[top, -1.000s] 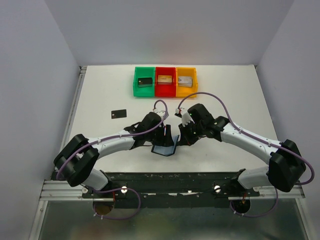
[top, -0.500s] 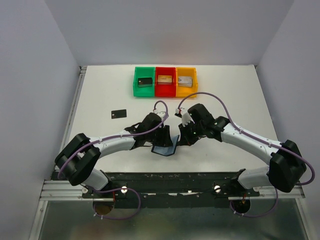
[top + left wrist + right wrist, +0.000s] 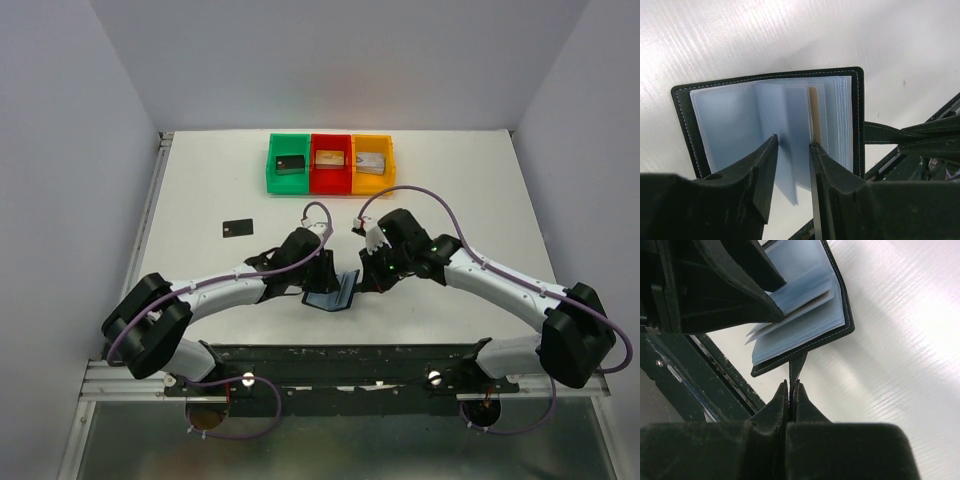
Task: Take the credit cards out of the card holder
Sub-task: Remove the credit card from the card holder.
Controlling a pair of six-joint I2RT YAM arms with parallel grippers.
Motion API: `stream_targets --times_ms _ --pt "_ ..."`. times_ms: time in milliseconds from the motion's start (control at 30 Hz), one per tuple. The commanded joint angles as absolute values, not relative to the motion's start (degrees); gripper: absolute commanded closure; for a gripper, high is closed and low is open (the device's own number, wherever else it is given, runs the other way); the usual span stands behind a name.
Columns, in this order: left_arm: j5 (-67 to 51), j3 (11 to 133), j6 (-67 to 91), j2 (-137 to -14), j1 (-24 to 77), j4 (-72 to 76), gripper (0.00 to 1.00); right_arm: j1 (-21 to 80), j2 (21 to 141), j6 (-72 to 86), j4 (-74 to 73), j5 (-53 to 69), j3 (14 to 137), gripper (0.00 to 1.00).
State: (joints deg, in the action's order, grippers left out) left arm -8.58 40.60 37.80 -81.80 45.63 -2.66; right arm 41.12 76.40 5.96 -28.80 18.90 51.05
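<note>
L jaws apart by tan card [image 3: 813, 112], R jaws pinching card holder [image 3: 725, 125], prob. tab [image 3: 796, 365]

- White table [image 3: 470, 210] fills mid frame; faint ribbed sheen under even, soft light.
- Pale lavender-grey walls [image 3: 330, 60] close in left, back and right.
- Aluminium rail [image 3: 110, 385] runs along lower edge, with dull grey floor [image 3: 330, 450] beneath.

The card holder [image 3: 333, 293] is black, with pale stitches round its edge and blue-grey pages inside. A tan card [image 3: 813, 112] shows among the pages. Left of the card holder is a black card [image 3: 237, 228]. Behind it are a green bin [image 3: 288, 185], red bin [image 3: 331, 187] and yellow bin [image 3: 373, 185].
</note>
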Motion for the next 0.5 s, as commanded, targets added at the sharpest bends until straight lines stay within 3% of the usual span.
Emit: stream_targets --times_ms 0,467 --pt "-2.2 37.7 37.2 -81.1 45.6 -7.6 0.59 40.7 74.4 5.3 -29.8 18.8 50.5 1.00" --pt "1.1 36.7 37.6 -78.7 45.2 -10.5 0.68 40.5 73.9 5.0 -30.2 18.3 50.0 1.00"
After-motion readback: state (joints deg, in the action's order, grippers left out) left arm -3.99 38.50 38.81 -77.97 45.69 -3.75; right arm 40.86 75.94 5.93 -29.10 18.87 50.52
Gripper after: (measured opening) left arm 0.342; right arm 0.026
